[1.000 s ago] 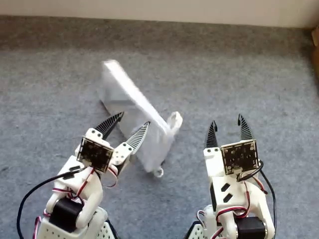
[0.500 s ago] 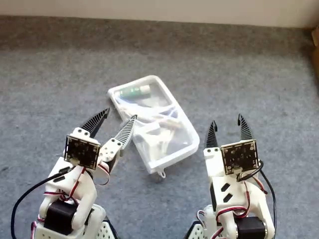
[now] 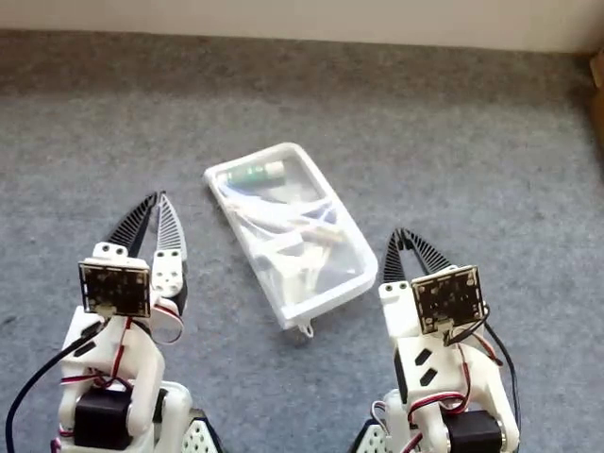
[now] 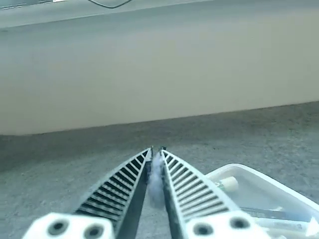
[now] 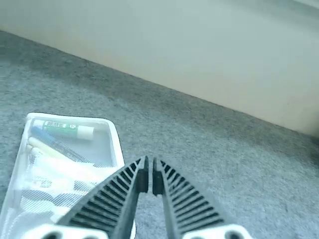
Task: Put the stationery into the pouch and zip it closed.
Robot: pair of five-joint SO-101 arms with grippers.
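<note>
A clear pouch (image 3: 288, 231) lies flat on the grey carpet between the two arms, with pens and a white-capped green tube (image 3: 255, 173) inside it. Its zipper pull (image 3: 303, 329) sticks out at the near end. My left gripper (image 3: 159, 199) sits to the left of the pouch, shut and holding a thin white wisp. My right gripper (image 3: 402, 236) sits just right of the pouch's near corner, also shut but empty. The pouch also appears in the left wrist view (image 4: 259, 196) and the right wrist view (image 5: 65, 164), beside each pair of closed fingertips (image 4: 156, 149) (image 5: 149, 162).
Grey carpet (image 3: 472, 142) runs all around the pouch. A pale wall (image 3: 302, 17) borders the far edge. A brown object (image 3: 598, 85) pokes in at the far right edge.
The pouch dropped from tilted on edge to lying flat. My left gripper let go, pulled back to the left and shut. My right gripper shut and tilted slightly.
</note>
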